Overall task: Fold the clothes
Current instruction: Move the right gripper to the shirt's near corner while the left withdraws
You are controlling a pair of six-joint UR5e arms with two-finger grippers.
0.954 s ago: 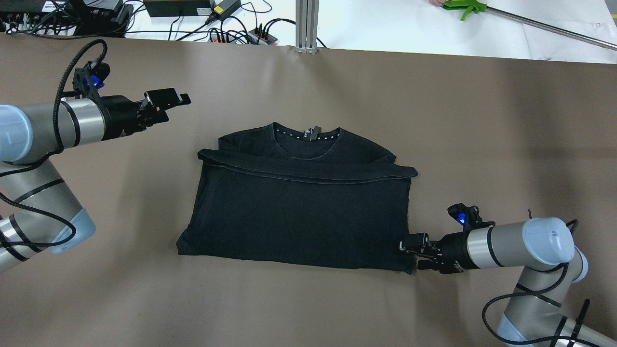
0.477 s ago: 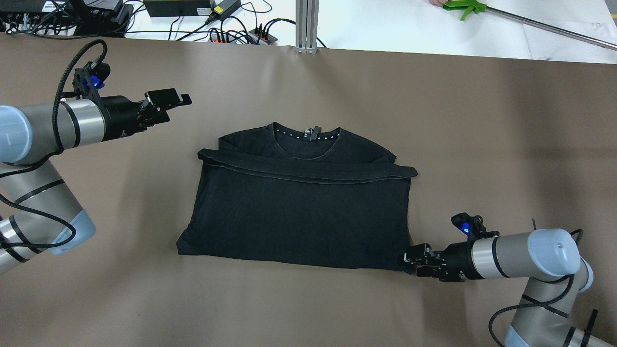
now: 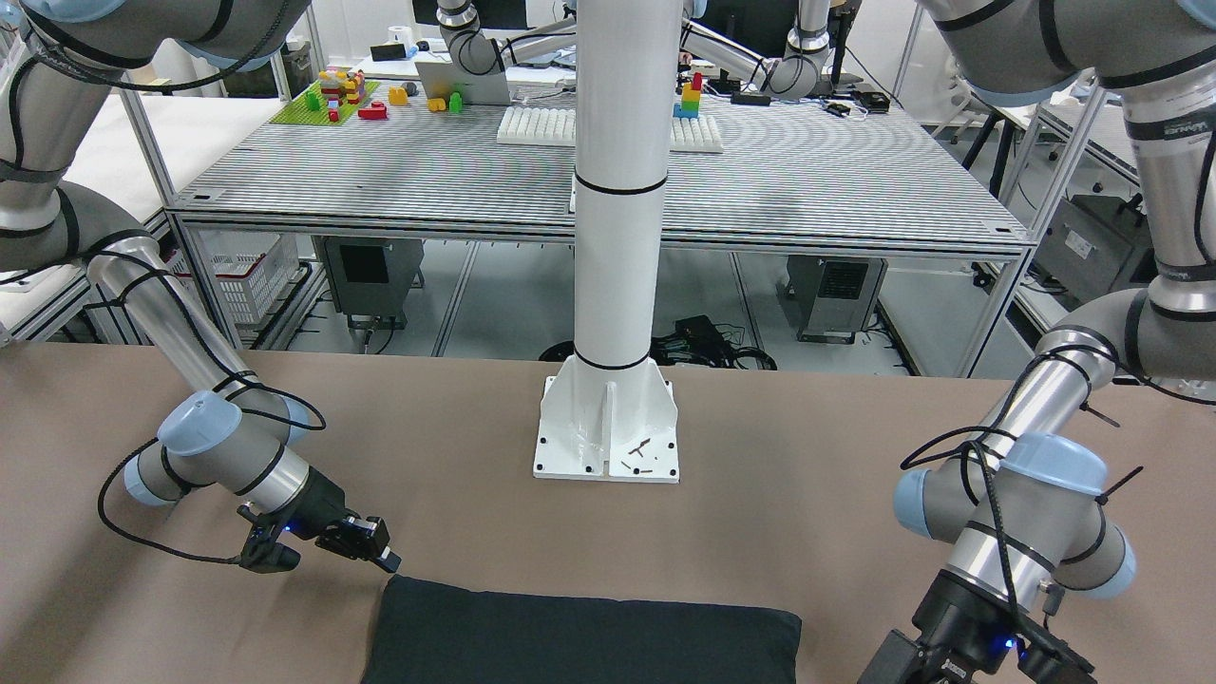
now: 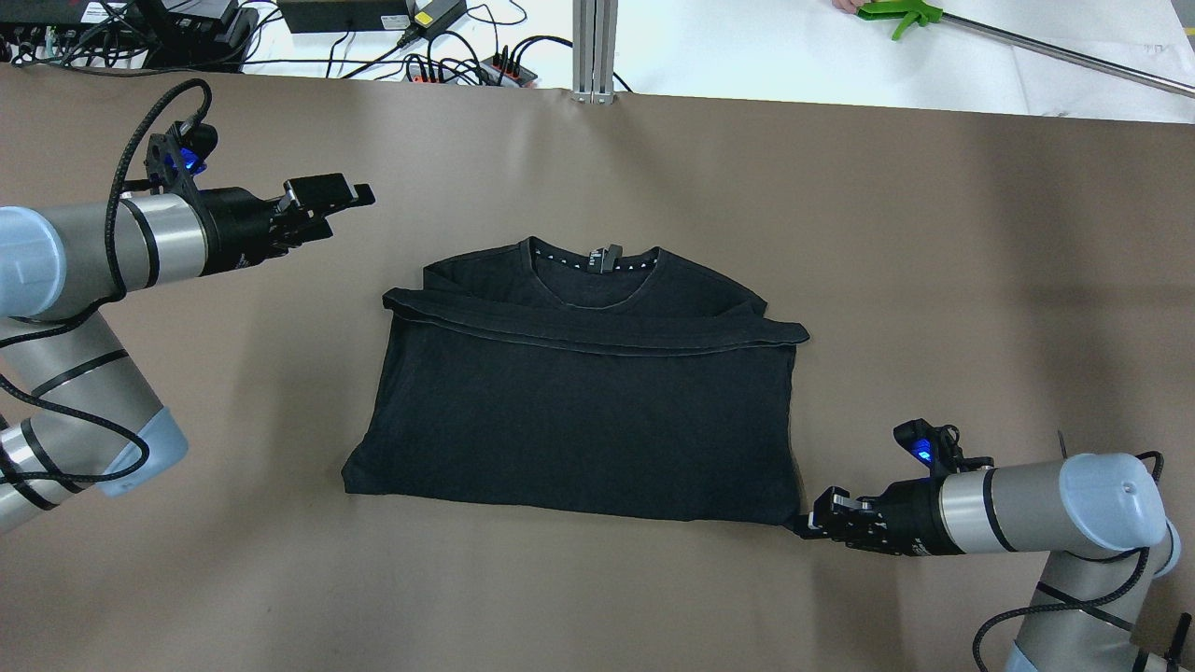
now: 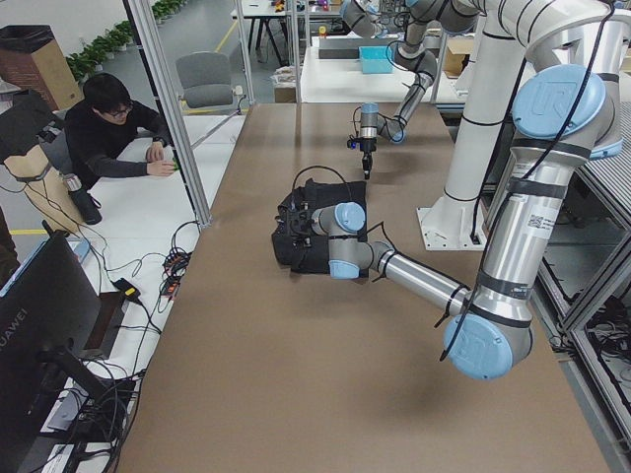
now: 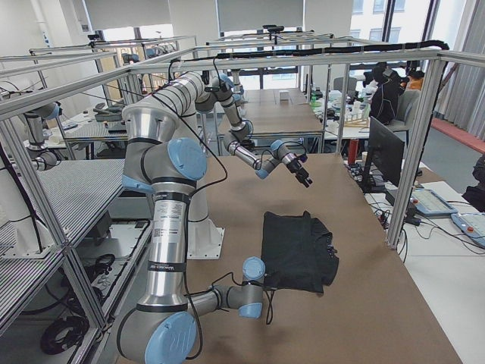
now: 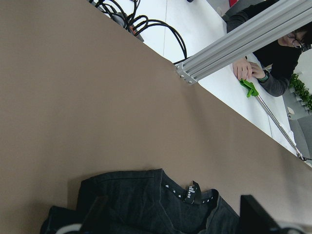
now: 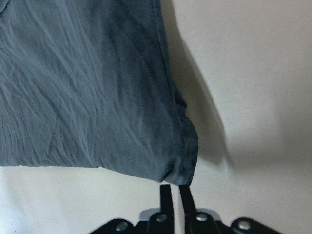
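Shift: right gripper [image 4: 807, 524] slid back to corner of black soft-fabric garment [image 4: 579, 420], jaws nearly shut; left gripper [image 4: 342, 206] jaws wide. We'd regrasp b4 nxt fold.

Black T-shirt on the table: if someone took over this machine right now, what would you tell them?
Left tool: open, empty, raised off the T-shirt's far left corner.
Right tool: shut, tips at the shirt's near right corner, no cloth between them.
T-shirt: flat on the brown table, collar away from the robot.
Done: hem folded up to just below the collar.
Left: probably a sideways fold.
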